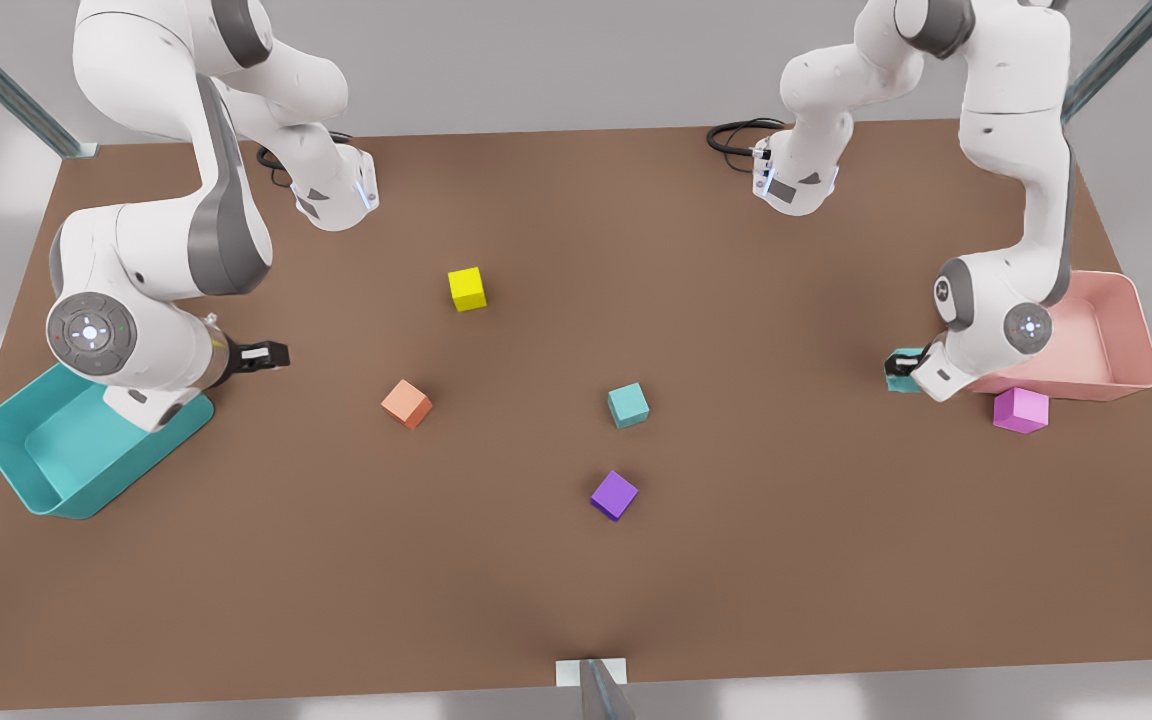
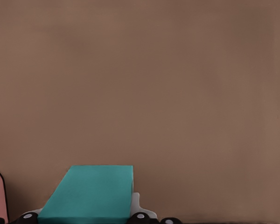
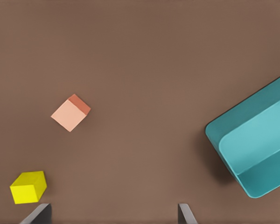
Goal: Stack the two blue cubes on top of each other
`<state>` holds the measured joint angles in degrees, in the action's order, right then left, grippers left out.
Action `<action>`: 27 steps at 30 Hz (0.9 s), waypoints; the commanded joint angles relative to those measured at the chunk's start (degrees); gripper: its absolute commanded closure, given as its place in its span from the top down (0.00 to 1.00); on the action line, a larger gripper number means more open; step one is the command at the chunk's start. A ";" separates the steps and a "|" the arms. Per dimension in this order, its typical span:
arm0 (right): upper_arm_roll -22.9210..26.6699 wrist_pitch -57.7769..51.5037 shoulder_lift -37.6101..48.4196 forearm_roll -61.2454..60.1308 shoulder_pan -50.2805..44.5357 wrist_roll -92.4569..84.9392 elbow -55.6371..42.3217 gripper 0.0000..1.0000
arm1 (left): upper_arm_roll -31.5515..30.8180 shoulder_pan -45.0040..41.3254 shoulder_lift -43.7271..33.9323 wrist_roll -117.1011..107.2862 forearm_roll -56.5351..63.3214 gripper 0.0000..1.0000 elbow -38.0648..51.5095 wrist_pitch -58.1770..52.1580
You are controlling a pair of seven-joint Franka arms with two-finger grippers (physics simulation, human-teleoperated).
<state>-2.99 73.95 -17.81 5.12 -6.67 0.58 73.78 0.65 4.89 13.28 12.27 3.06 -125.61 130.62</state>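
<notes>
The left pincer (image 1: 902,372), at the front view's right, is clamped on one small matte teal cube (image 2: 91,193), which sits low at the brown tabletop (image 1: 576,560) just beside the pink plastic tray (image 1: 1131,330). In the left wrist view the cube sits between the black fingertips (image 2: 140,217), with a sliver of the pink tray at the edge. Whether the cube rests on the tabletop or is raised just off it cannot be told.

The second small matte teal cube (image 1: 628,405) sits free near the middle of the tabletop, well apart from the first. That makes two teal cubes, one held and one loose.

The right pincer (image 1: 271,355), at the front view's left, hangs with its fingers (image 3: 37,214) spread apart and nothing between them, beside the large teal plastic tray (image 1: 26,460); this arm waits.

Four other cubes lie singly on the tabletop: one yellow cube (image 1: 467,289) toward the far side, one salmon-orange cube (image 1: 406,403) between the right pincer and the loose teal cube, one purple cube (image 1: 614,495) just nearer the camera than the loose teal cube, and one magenta-pink cube (image 1: 1021,410) in front of the pink tray. Two trays in all, one at each end.
</notes>
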 commanded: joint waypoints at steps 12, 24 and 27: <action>-0.17 -2.67 -2.23 -4.86 4.39 -5.41 -5.14 1.00 | -22.45 -23.26 20.30 -75.82 -4.12 0.62 32.97 -15.83; -0.35 -2.76 -2.75 -4.95 4.21 -5.50 -5.14 1.00 | -22.10 -23.26 25.40 -77.05 -1.75 0.62 37.54 -14.69; -0.35 -2.76 -2.75 -5.04 4.30 -5.50 -5.14 1.00 | -22.10 -23.26 25.84 -77.05 -1.75 0.62 37.54 -14.69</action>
<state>-3.33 71.28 -20.69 0.13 -2.38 -3.64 68.56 -21.43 -18.37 39.22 -44.66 1.55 -88.08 115.90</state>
